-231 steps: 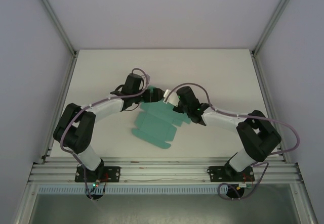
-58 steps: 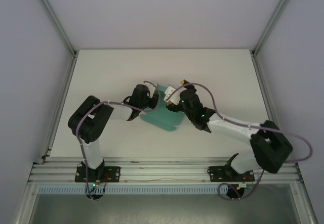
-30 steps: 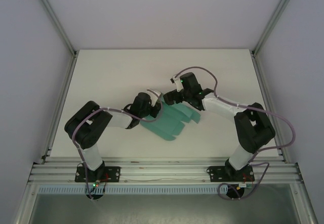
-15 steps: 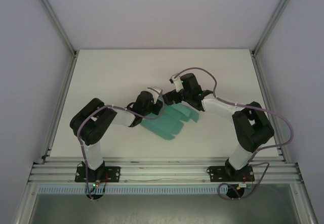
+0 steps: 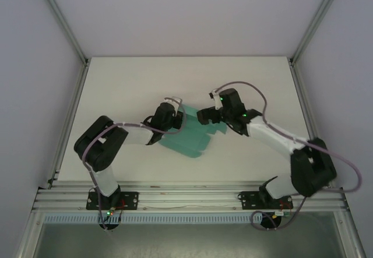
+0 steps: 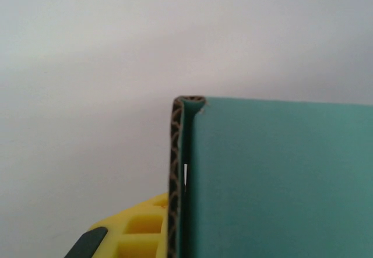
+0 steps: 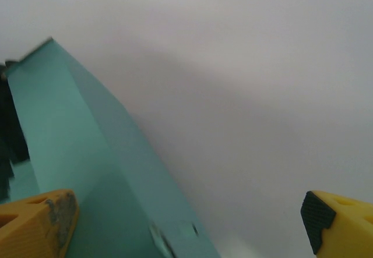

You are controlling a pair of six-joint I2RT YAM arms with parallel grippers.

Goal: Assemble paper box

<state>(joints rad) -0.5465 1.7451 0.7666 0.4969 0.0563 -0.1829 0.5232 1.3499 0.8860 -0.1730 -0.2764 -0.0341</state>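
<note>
Paper box point(image 5: 189, 141); left wrist view reveals corrugated edge point(image 6: 173, 176).

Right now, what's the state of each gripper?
Left gripper: shut on the edge of the paper box.
Right gripper: open, gripping nothing.

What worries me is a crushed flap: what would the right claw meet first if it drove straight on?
Likely the paper box: its teal panel lies ahead of the open right claw; depth is unclear.
</note>
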